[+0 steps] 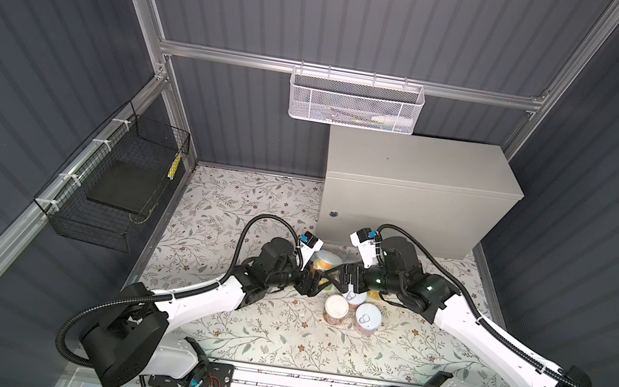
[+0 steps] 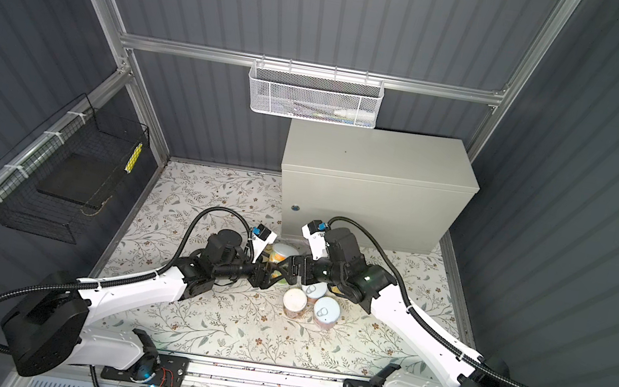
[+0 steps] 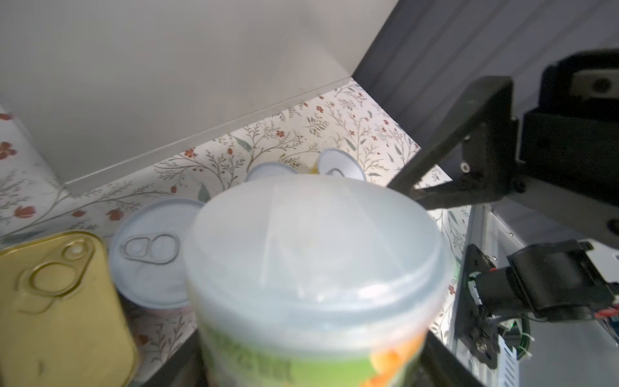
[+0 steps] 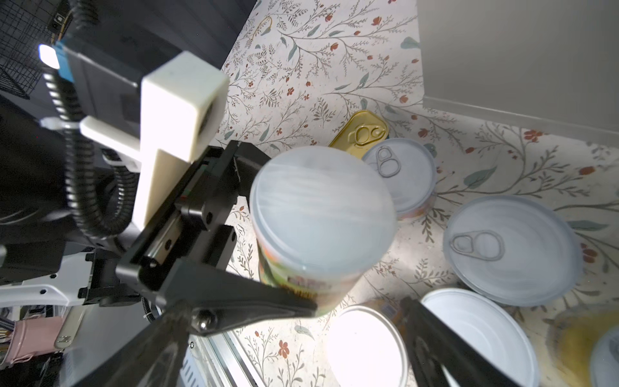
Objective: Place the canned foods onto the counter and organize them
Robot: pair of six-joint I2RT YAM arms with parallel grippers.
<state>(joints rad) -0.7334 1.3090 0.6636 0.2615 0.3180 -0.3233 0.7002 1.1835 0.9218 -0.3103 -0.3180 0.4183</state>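
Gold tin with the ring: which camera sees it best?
The left wrist view: the gold tin sits close up, ring pull clear, though the edge cuts it off. The right wrist view shows the tin smaller, partly behind a round can. In both top views I cannot make it out.

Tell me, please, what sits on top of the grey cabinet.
Nothing shows on the grey cabinet in both top views; the white mesh basket may hide its rear edge. The cans are lower, in front.
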